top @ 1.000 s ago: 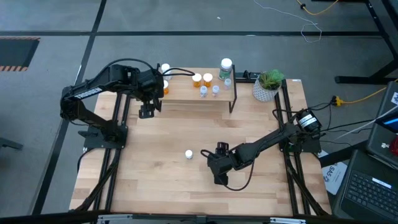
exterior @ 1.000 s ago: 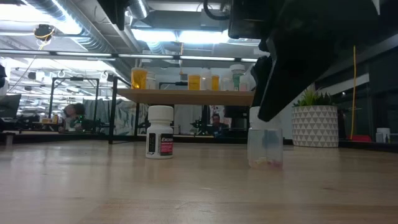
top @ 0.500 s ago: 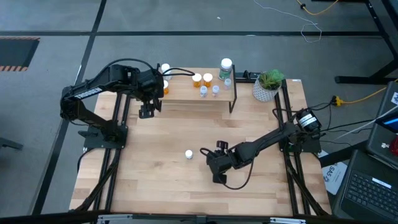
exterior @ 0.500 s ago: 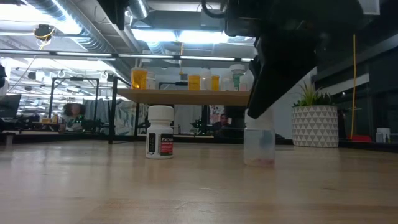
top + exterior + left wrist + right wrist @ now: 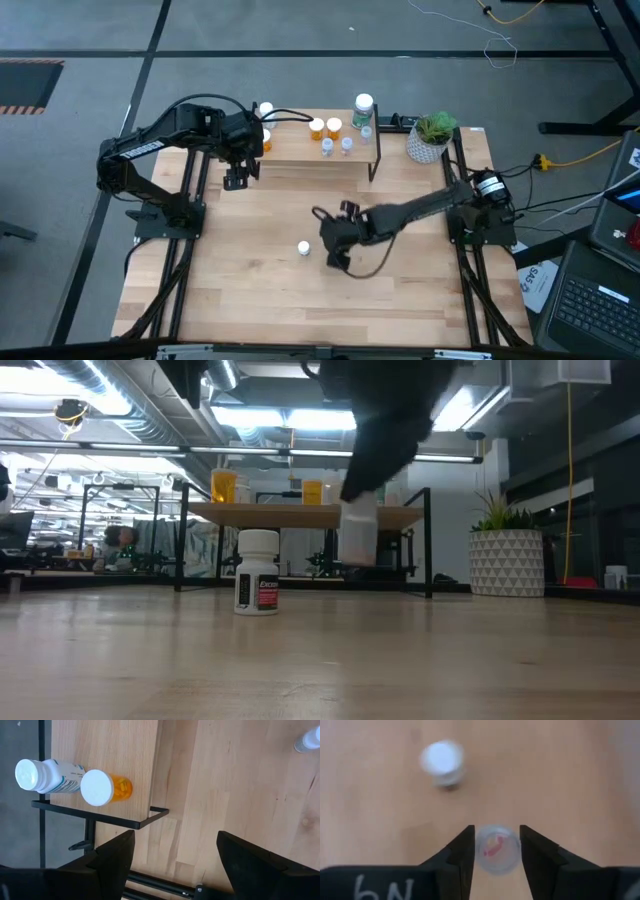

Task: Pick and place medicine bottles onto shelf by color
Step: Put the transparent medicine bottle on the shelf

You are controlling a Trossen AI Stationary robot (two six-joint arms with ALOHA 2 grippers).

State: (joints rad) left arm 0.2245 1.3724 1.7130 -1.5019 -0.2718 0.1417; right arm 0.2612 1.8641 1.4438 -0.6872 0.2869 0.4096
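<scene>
High view: the right gripper [image 5: 331, 247] sits mid-table, just at 3 o'clock of the white bottle [image 5: 303, 247], with bare board open all round toward the near edge. The shelf [image 5: 300, 150] stands at 12 o'clock, carrying orange bottles [image 5: 325, 127]; the left gripper [image 5: 236, 180] hangs off its 9 o'clock end.

Low view: the clear bottle [image 5: 357, 538] hangs off the tabletop, beside the white bottle.

Left wrist view: fingers [image 5: 116, 855] spread wide, holding nothing, over the shelf end.

Right wrist view: fingers [image 5: 464, 849] clamp the clear bottle.

Since a second ago the right gripper has lifted the bottle and carried it toward the shelf; the left arm has not moved.
</scene>
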